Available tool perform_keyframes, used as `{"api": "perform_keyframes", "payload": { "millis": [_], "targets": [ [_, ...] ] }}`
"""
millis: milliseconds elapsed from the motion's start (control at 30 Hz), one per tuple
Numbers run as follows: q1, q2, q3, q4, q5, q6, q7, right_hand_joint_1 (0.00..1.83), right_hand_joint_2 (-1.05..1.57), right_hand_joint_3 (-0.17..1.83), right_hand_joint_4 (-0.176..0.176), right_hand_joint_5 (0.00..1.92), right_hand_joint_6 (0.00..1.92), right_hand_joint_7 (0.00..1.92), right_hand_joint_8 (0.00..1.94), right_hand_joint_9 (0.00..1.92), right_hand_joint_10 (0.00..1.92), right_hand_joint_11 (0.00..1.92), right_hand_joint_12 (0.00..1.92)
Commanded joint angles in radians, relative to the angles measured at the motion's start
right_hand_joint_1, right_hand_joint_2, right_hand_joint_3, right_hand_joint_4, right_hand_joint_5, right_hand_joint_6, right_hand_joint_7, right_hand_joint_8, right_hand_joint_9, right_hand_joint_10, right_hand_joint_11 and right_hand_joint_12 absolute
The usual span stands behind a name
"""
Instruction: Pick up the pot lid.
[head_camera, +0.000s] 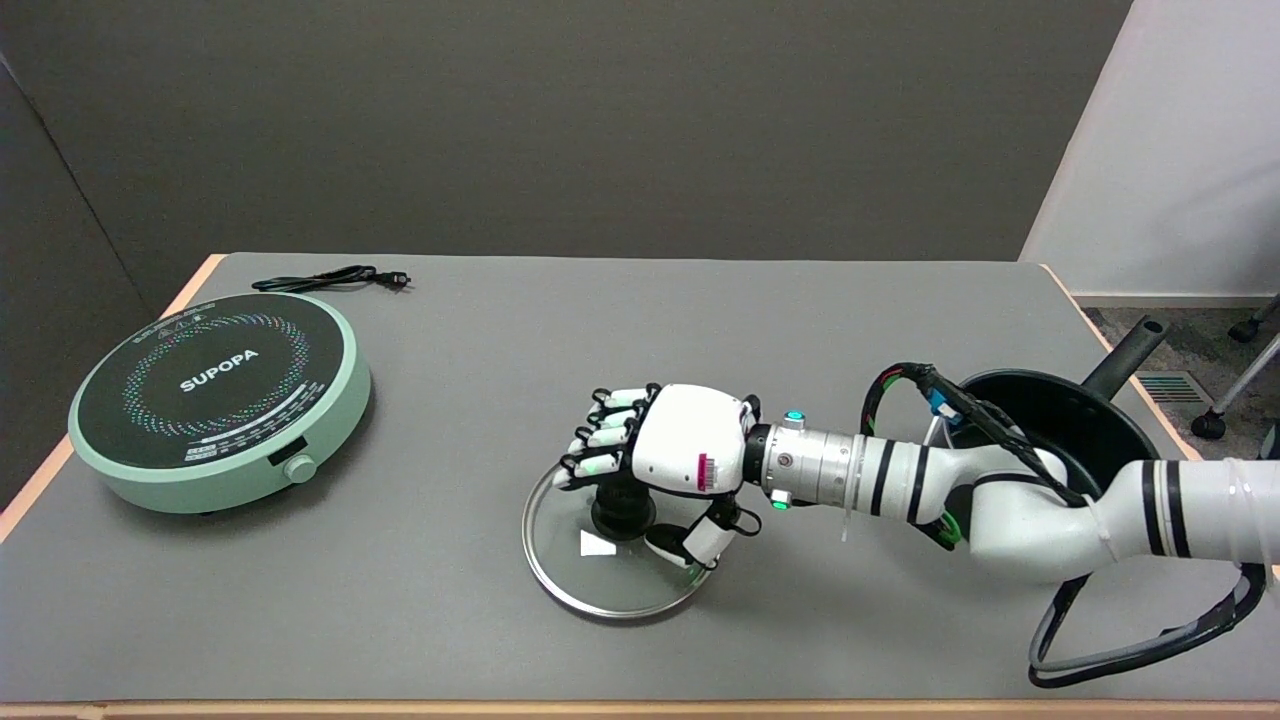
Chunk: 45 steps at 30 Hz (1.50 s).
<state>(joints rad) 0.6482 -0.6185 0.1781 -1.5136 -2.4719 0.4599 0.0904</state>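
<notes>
— So, left to right, what lay where?

— Well off to the left of the fingers sat the hotplate. The right hand hovered over the glass lid, flat on the table.

— And the knob?

— Directly beneath the curled fingers, thumb on its other side. Whether they actually gripped it, I couldn't tell. The pot stood far right.

I see the round glass pot lid with a thin metal rim lying flat on the grey table, near its front edge and about midway across. Its black knob stands up at the centre, partly hidden from me, and a small white glare patch shows on the glass.
</notes>
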Motion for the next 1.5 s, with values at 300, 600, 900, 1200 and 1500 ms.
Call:
{"api": "perform_keyframes", "payload": {
  "millis": [300, 600, 900, 1200, 1500],
  "targets": [
    [0.035, -0.025, -0.040, 0.056, 0.000, 0.007, 0.001, 0.85, 0.60, 1.02, 0.140, 0.46, 0.22, 0.47, 0.17, 0.52, 0.27, 0.31, 0.47],
    [0.045, -0.028, -0.040, 0.056, 0.000, 0.007, 0.001, 0.77, 0.67, 1.04, 0.143, 0.49, 0.34, 0.51, 0.17, 0.54, 0.31, 0.30, 0.51],
    [0.044, -0.028, -0.040, 0.060, 0.000, 0.007, -0.003, 0.76, 0.70, 1.00, 0.171, 0.54, 0.49, 0.58, 0.20, 0.57, 0.34, 0.31, 0.50],
    [0.043, -0.028, -0.040, 0.065, 0.000, 0.007, -0.006, 0.76, 0.72, 0.99, 0.174, 0.55, 0.52, 0.63, 0.22, 0.60, 0.36, 0.32, 0.49],
    [0.037, -0.026, -0.040, 0.066, 0.000, 0.008, -0.007, 0.81, 0.76, 0.90, 0.176, 0.59, 0.57, 0.71, 0.28, 0.64, 0.36, 0.34, 0.45]
  ]
}}
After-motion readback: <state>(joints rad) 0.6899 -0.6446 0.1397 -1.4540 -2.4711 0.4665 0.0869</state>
